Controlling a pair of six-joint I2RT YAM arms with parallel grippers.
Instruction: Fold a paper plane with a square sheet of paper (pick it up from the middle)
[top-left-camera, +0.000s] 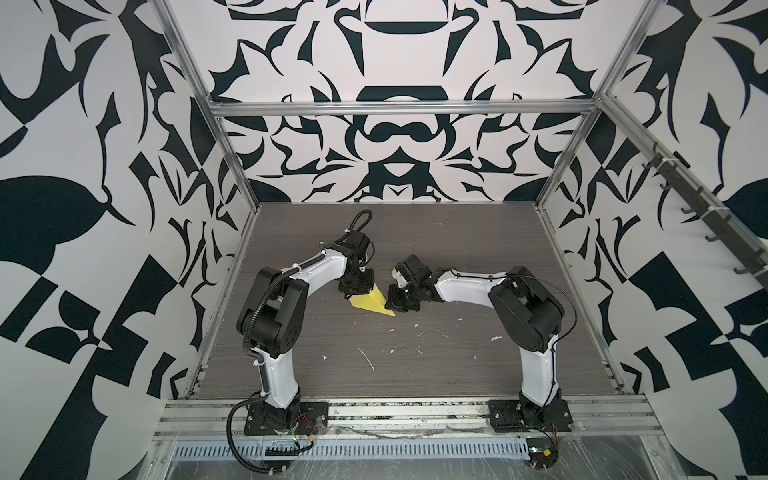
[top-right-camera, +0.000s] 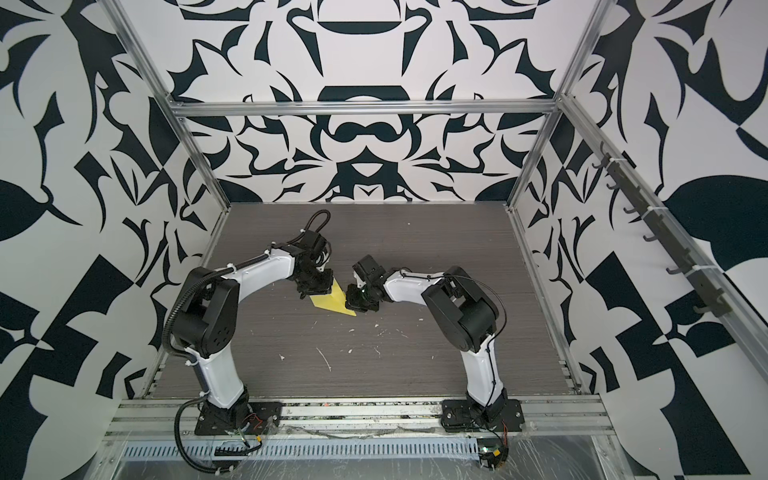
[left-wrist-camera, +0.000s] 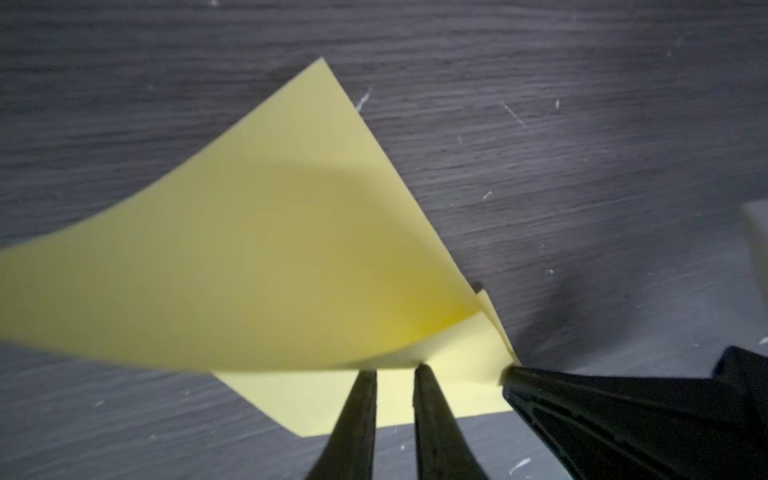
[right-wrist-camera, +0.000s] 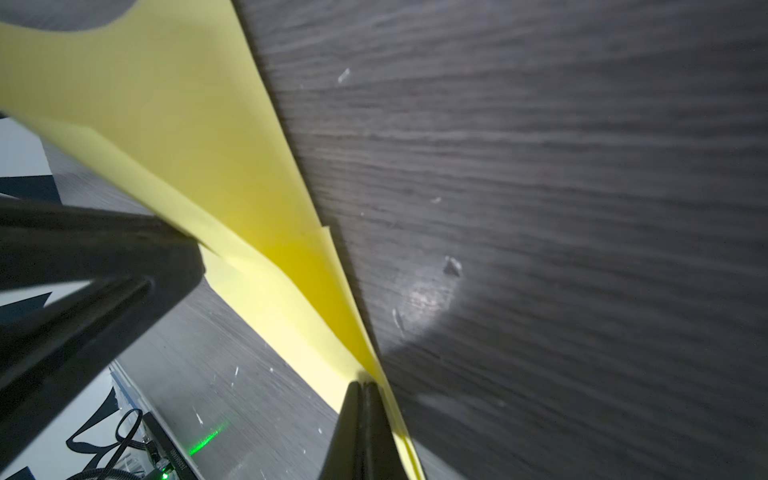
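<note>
Left wrist view shows where this could go wrong: the left gripper (left-wrist-camera: 392, 369) has its fingers (left-wrist-camera: 360, 415) only a narrow gap apart, with paper (left-wrist-camera: 374, 399) visible between them and the curled edge of a raised flap (left-wrist-camera: 249, 249) resting at their tips. I cannot tell whether the flap is actually pinched. If it is not, it looks springy enough to flop back, and the fold would land off line. A sideways drag could also skew the lower layers, since the sheet looks thin and will crease wherever it is forced. The right gripper (right-wrist-camera: 361, 384) is clenched tight, its fingers meeting with no gap and its tip against a narrow folded end of the paper. Whether a layer is caught between them is hidden. If that tip slips or lifts, I judge the whole piece would slide on the smooth table (right-wrist-camera: 582, 208) and the crease would wander. In both top views the paper lies partly folded and roughly triangular near the table's middle, its point toward five o'clock and not yet a plane. In a top view the left gripper (top-left-camera: 348, 297) sits at the paper's ten o'clock and the right gripper (top-left-camera: 390, 306) at its three o'clock, close but apart. White flecks (top-left-camera: 366, 358) are scattered toward six o'clock, away from the paper.
</note>
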